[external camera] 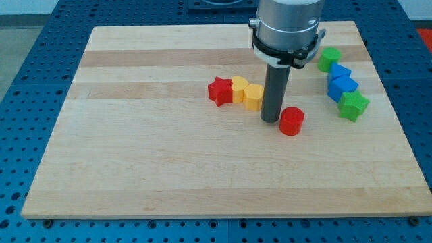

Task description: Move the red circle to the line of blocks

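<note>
The red circle (291, 121) lies right of the board's middle. My tip (271, 119) stands just left of it, touching or nearly touching its left side. At the view's right a line of blocks runs down: a green block (329, 59), a blue block (339, 72), a second blue block (343, 86) and a green star-like block (353, 106). The red circle sits left of and slightly below the line's lower end, apart from it.
A red star (219, 90), a yellow block (238, 88) and a yellow hexagon (254, 96) sit in a row left of my rod. The wooden board (135, 169) rests on a blue perforated table.
</note>
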Robot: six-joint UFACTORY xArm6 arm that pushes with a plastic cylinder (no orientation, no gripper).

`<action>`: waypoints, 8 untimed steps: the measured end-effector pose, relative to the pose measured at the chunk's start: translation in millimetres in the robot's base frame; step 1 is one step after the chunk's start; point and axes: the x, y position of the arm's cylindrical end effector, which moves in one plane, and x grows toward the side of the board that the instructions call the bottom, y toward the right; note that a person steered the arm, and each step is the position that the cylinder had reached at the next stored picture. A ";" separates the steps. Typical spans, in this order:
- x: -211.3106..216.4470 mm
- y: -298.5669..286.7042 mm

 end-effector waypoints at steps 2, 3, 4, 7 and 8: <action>21.0 20.7; 29.0 29.4; 46.1 38.9; 66.3 67.1; 80.2 71.9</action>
